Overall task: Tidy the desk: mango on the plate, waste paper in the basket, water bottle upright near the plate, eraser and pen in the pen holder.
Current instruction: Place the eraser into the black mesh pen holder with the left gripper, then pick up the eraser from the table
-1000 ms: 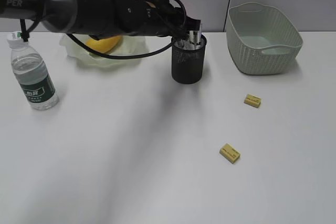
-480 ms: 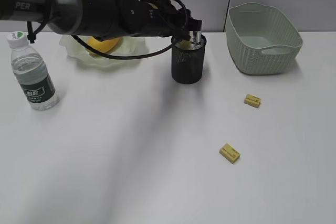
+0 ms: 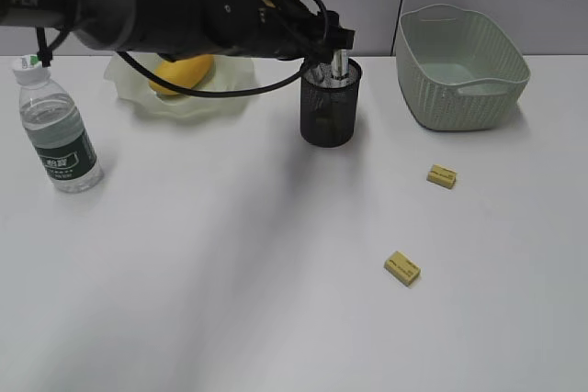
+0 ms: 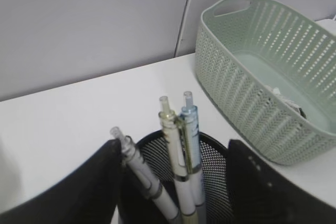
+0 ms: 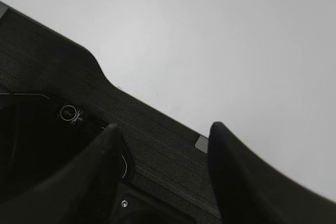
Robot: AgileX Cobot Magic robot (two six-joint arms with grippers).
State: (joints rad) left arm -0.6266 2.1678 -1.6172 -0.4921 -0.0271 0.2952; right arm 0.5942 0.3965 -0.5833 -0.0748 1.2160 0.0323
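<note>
Desk (image 3: 230, 273), white, carries every item; positions below are referenced to the pen holder (image 3: 330, 103). Left arm reaches in from the left of the holder, and the left gripper (image 4: 173, 182) sits directly over its mouth with fingers (image 4: 84, 192) spread apart on either side of the rim, clamped on nothing. Basket (image 3: 464, 66) stands to the right of the holder, apart from it; the left wrist view shows crumpled waste paper (image 4: 281, 94) lying inside. Plate (image 3: 184, 94) sits to the left of the holder, partly behind the arm, with the mango (image 3: 182, 71) resting in it. Water bottle (image 3: 57, 130) stands upright further left of the holder, beyond the plate. Three pens (image 4: 178, 156) stand inside the holder, leaning slightly. Two small yellow blocks (image 3: 442, 176) (image 3: 401, 268) lie on the desk in front and to the right of the holder, well apart. Right gripper (image 5: 163, 150) hangs over the desk edge, fingers apart, empty.
</note>
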